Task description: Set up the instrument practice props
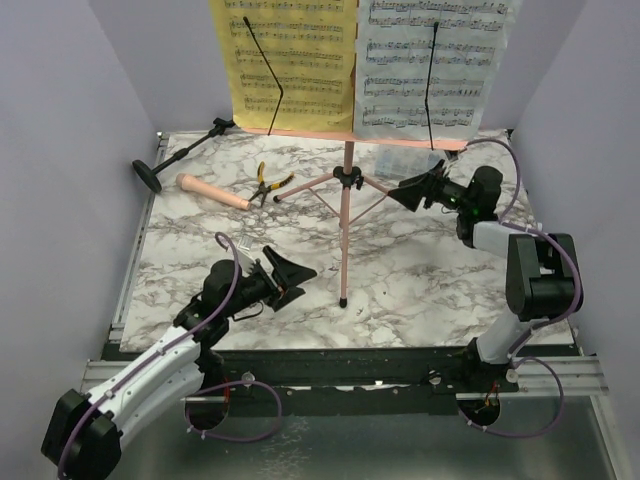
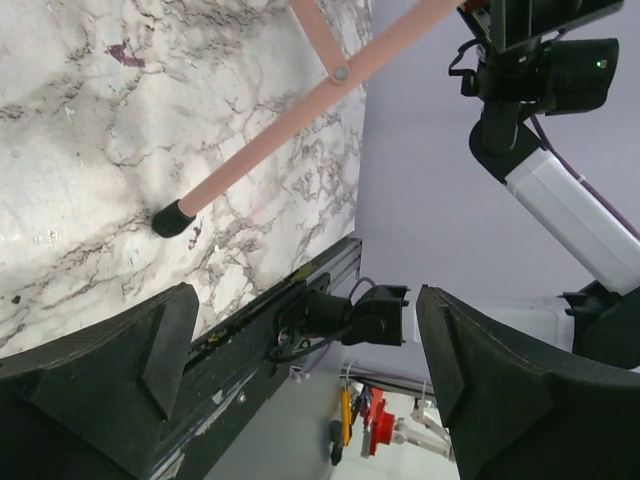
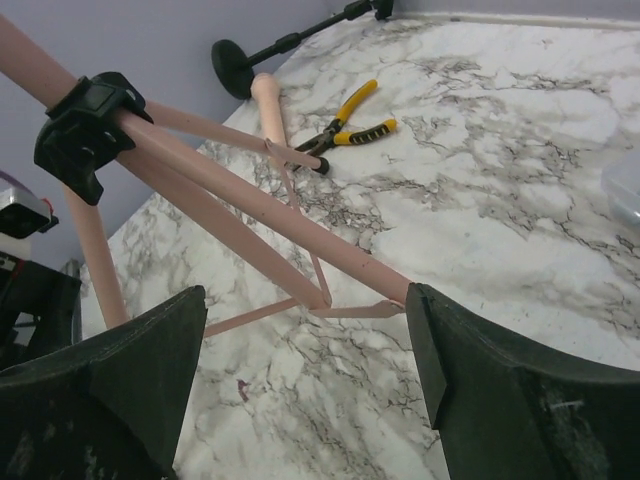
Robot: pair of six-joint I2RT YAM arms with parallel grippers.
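A marble tabletop [image 1: 430, 290] is seen from above. One pink tripod music stand [image 1: 345, 200] is set upright near the middle of the table. Two music sheets are propped on it: one yellow sheet [image 1: 290, 60] and one white sheet [image 1: 430, 60].

One black mic stand [image 1: 187, 148] is laid on its side in the far left corner, its long axis running from the round base at the left edge toward the far edge. One pink-beige microphone [image 1: 213, 191] is laid near it, lengthwise roughly along the far edge. One pair of yellow-handled pliers [image 1: 268, 185] is found near its end.

The left end effector [image 1: 298, 282] is held wide and empty towards the near left corner. Both fallen props lie beyond it toward the far left, so the left arm is judged the nearer. The right end effector [image 1: 408, 193], toward the far right corner, is spread wide at the stand's legs, and no grip is seen.
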